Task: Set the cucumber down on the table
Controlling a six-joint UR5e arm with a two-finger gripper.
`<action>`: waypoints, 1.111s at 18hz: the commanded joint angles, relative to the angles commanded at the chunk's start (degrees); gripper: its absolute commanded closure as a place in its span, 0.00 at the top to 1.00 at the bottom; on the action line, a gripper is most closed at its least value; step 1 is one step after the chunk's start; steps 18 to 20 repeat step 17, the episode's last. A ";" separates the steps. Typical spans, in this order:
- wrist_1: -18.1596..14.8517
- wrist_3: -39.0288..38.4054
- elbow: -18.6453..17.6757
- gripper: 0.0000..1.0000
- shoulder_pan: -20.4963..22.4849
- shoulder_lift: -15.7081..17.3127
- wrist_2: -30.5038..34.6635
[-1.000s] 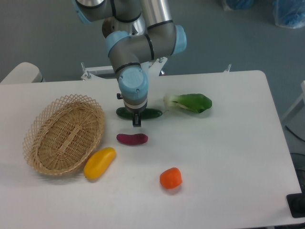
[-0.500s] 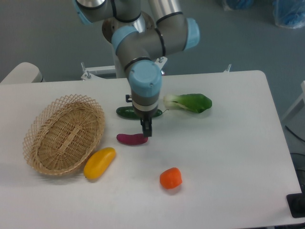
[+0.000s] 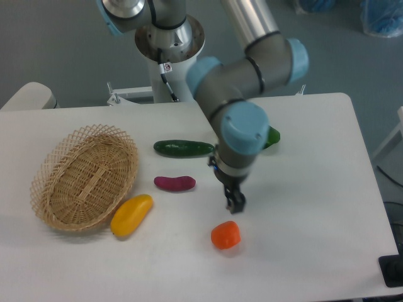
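the cucumber [image 3: 183,148] lies flat on the white tabletop [image 3: 315,189], its long side running left to right, with nothing gripping it and nothing touching it. by the look of things, the task's main step is done: the cucumber rests on the tabletop, free of the arm. what may be left is only for the arm to pull clear, though that is a judgement from how things lie.

taking the cucumber as the landmark: the woven basket [image 3: 85,176] sits to its left, well apart and with nothing visible in it. the small purple vegetable [image 3: 175,183] lies just in front of the cucumber, near but not touching. the yellow vegetable [image 3: 131,215] is further forward and to the left, close by the basket's rim. the orange vegetable [image 3: 225,235] is forward and to the right. the claw [image 3: 237,202] hangs forward and right of the cucumber, apart from it, just above the orange vegetable and holding nothing that shows.

as for the claw's fingers, they appear dark, narrow and close together, but they are too small and too nearly end-on to say whether they are parted or clenched, so that cannot be told.

the leafy green vegetable [image 3: 272,136], to the right of the cucumber, is mostly hidden behind the arm's wrist; only a green edge shows. the arm's upper part is cut off at the top of the view.
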 joint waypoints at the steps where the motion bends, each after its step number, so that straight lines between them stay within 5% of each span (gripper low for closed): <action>1: 0.09 0.09 1.58 1.00 0.70 -1.14 0.00; 8: 0.18 0.00 12.31 1.00 1.67 -9.76 0.18; 20: 0.26 -4.66 12.41 1.00 1.32 -10.82 -0.09</action>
